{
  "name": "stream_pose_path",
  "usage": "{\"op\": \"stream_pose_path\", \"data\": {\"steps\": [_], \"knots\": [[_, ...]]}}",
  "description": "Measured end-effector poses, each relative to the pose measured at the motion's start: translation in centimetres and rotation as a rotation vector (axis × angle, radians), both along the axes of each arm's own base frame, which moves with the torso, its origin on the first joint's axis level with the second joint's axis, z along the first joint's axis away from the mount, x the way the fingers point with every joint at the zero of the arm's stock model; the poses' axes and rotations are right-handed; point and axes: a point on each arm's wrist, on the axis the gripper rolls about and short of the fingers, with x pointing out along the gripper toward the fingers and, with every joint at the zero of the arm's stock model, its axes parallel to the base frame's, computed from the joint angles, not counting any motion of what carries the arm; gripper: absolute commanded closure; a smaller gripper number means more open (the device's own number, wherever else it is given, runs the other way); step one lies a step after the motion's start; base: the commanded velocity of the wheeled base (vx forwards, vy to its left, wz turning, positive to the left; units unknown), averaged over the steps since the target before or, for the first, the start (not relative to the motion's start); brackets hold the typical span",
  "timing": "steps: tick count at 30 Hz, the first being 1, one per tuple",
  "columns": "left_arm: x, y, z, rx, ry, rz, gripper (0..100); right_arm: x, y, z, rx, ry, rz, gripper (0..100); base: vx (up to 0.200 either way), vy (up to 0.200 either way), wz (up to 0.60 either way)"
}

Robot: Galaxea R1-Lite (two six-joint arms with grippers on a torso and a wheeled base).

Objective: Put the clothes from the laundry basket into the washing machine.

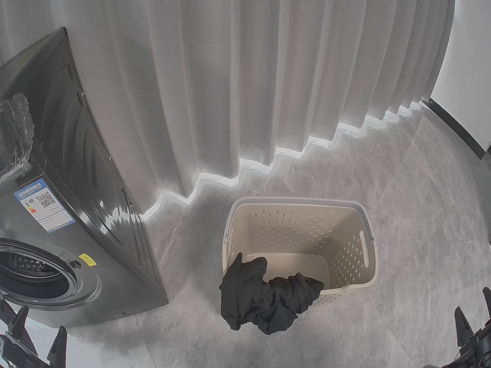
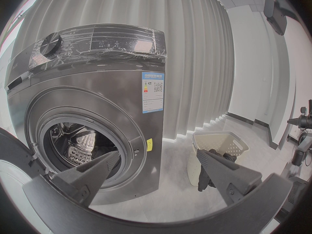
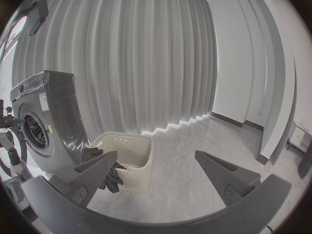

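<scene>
The floor (image 1: 419,221), finished in grey marbled tile, is carrying two items. The washer (image 1: 87,215) is standing on it at the left, with its round opening facing the near side. The basket (image 1: 302,202) is sitting on it to the right of the washer, apart from it, with a strip of bare tile lying between them. A dark garment (image 1: 261,297) is hanging over the basket's near rim and down its outer wall; whether it is touching the tile cannot be told. The curtain (image 1: 255,77) is hanging along the far edge, its hem reaching down to floor level.
</scene>
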Motion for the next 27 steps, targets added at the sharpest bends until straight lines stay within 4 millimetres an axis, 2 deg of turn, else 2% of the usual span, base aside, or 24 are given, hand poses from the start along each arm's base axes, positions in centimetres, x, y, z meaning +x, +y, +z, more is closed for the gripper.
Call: {"op": "stream_pose_path", "data": {"steps": [2,12,27], "knots": [[0.00,0.00,0.00,0.000,0.000,0.000,0,0.00,0.00,0.00,0.000,0.000,0.000,0,0.000,0.000,0.00],[0.00,0.00,0.00,0.000,0.000,0.000,0,0.01,0.00,0.01,0.000,0.000,0.000,0,-0.200,0.000,0.00],[0.00,0.00,0.00,-0.001,0.000,0.000,0,0.01,0.00,0.01,0.000,0.000,0.000,0,0.000,0.000,0.00]]}}
